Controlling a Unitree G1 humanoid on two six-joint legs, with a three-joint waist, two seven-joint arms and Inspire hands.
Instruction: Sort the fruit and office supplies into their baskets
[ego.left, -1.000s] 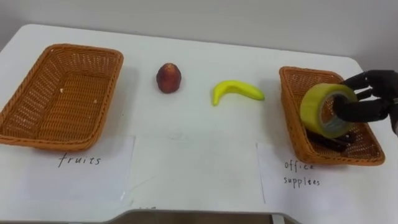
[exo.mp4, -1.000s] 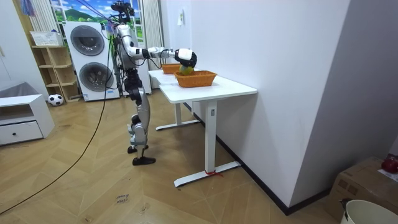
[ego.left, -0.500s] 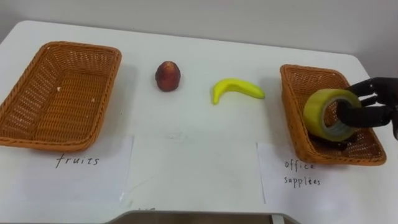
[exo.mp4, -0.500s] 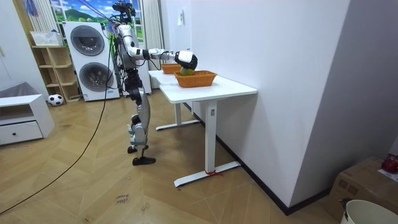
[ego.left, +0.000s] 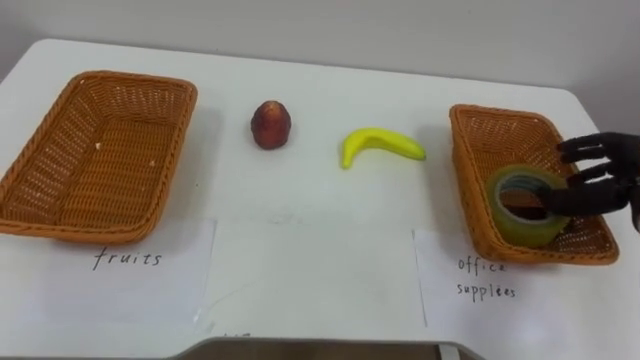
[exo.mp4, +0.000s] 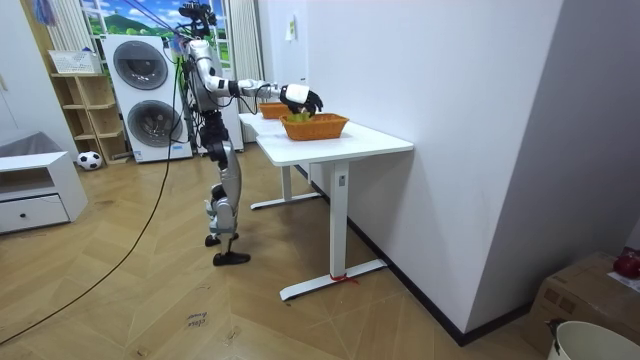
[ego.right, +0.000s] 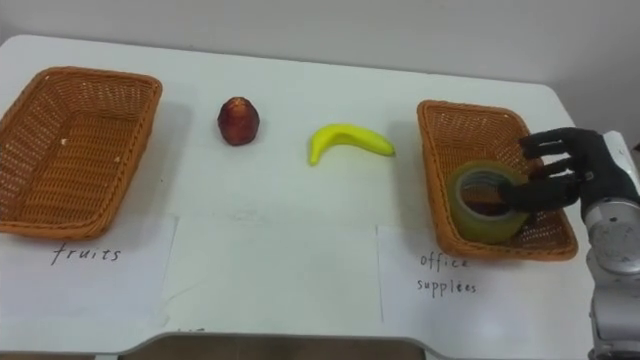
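Note:
A yellow-green tape roll (ego.left: 525, 207) lies flat in the right wicker basket (ego.left: 468, 185), the one with the "office supplies" paper label (ego.left: 485, 279) in front of it. My right hand (ego.left: 603, 176) hovers over that basket's right side, open with fingers spread; its thumb reaches to the roll's rim and curls round nothing. A dark object shows through the roll's hole. A red peach (ego.left: 271, 124) and a yellow banana (ego.left: 380, 146) lie on the white table between the baskets. The left wicker basket (ego.left: 70, 231), labelled "fruits" (ego.left: 127, 258), holds nothing.
The white table (ego.left: 310, 230) runs on toward me past both paper labels. In the room view I stand at the table's side (exo.mp4: 340, 145) with my right arm stretched over it; two washing machines (exo.mp4: 140, 95) and a shelf stand behind me.
My right hand lowered the tape roll into the office supplies basket and let go of it; the roll now lies flat and the fingers have spread.

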